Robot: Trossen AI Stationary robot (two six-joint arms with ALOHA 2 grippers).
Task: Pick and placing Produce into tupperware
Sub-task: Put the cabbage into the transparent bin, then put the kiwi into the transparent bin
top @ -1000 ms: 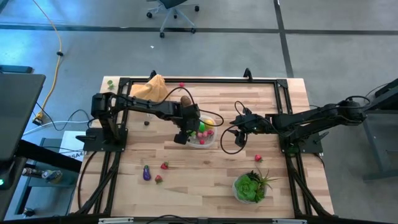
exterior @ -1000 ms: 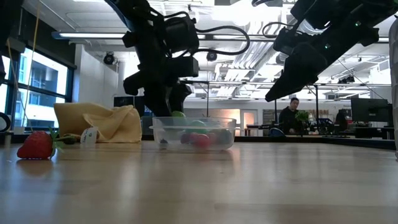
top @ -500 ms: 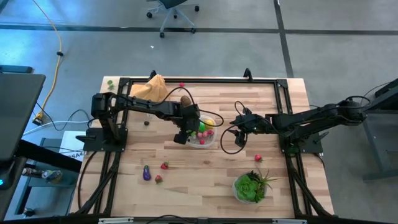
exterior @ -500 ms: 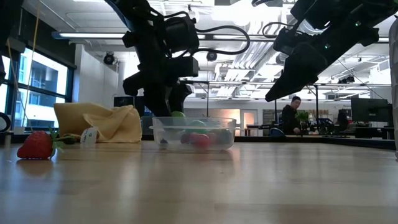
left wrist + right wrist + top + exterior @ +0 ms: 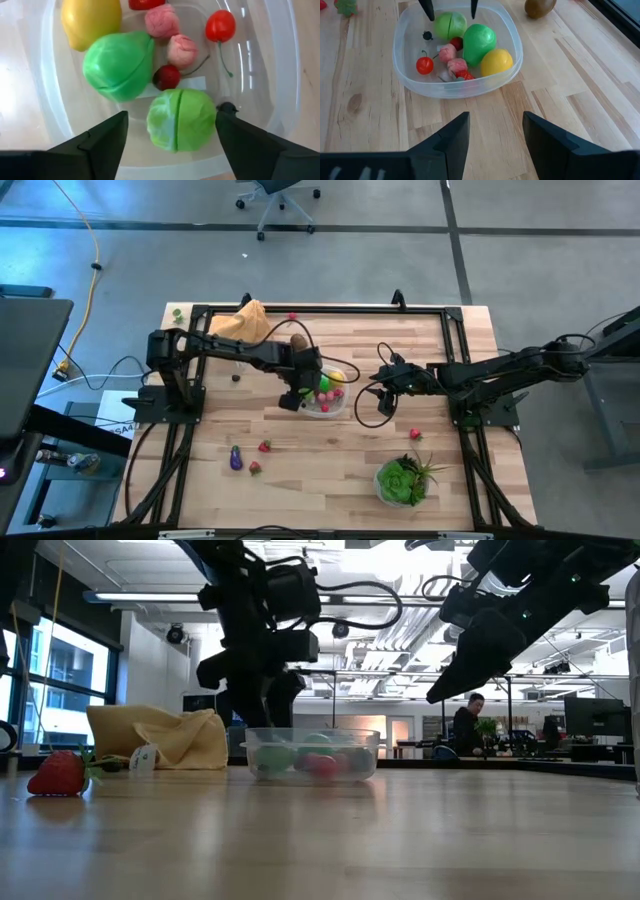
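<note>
Produce: a green cabbage [image 5: 181,120] lies in the tupperware [image 5: 405,60] directly beneath the left tool [image 5: 170,131], whose fingers stand apart, apparently just releasing it. The right tool [image 5: 495,131] waits nearby, open.

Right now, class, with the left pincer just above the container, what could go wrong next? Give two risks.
1. The left pincer hangs open right over the light green ball lying in the clear container; lifting off carelessly, a finger could clip the rim and shove the container.
2. The container is already crowded by the green pear and lemon, so further pieces might roll out.
</note>
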